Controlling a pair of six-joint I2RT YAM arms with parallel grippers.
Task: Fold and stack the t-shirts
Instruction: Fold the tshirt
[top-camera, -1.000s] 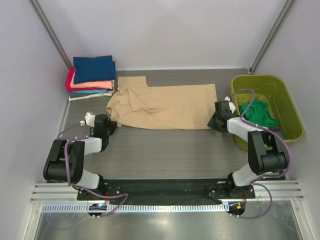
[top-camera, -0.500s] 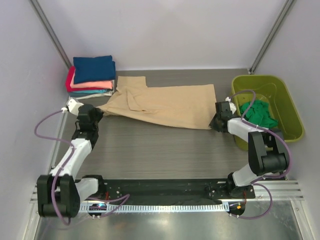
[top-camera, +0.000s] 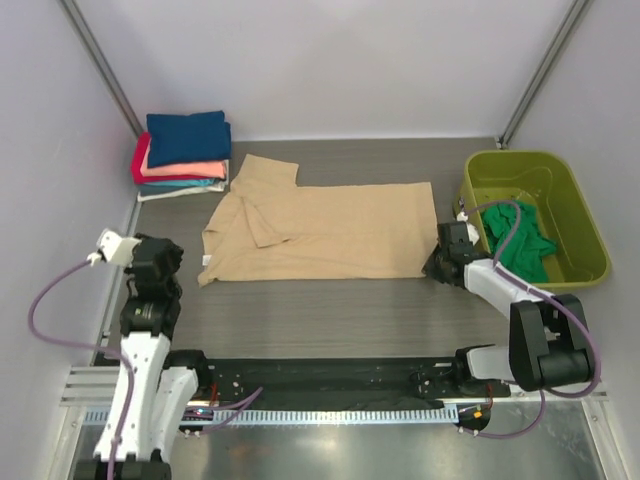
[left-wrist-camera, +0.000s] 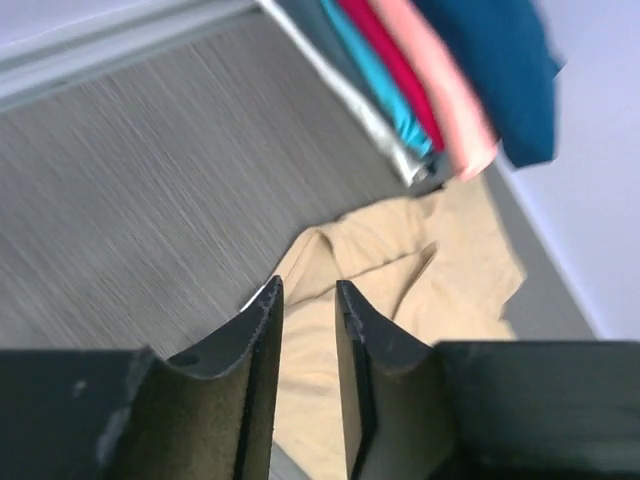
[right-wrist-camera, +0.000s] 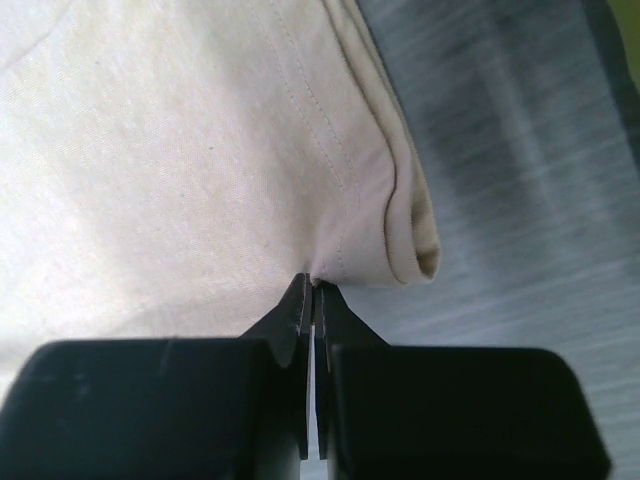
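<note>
The tan t-shirt (top-camera: 330, 230) lies spread across the middle of the table, its sleeve end at the left still creased. My right gripper (top-camera: 437, 268) is shut on its near right hem corner; the right wrist view shows the jaws (right-wrist-camera: 312, 282) pinching the tan cloth (right-wrist-camera: 180, 150) next to a rolled hem. My left gripper (top-camera: 157, 262) is lifted at the near left, apart from the shirt, open and empty. In the left wrist view its gap (left-wrist-camera: 305, 290) looks over the tan shirt (left-wrist-camera: 430, 260). A folded stack with a navy tee (top-camera: 188, 135) on top sits at the back left.
The stack also holds coral (top-camera: 185, 168), red and teal tees, and shows in the left wrist view (left-wrist-camera: 440, 80). A lime-green tub (top-camera: 520, 158) at the right holds a crumpled emerald green tee (top-camera: 515, 232). White walls close in the table on both sides.
My left gripper let go of the shirt's left end and drew back to the near left. The shirt now lies flatter and closer to me. My right gripper pulled its corner slightly nearer.
</note>
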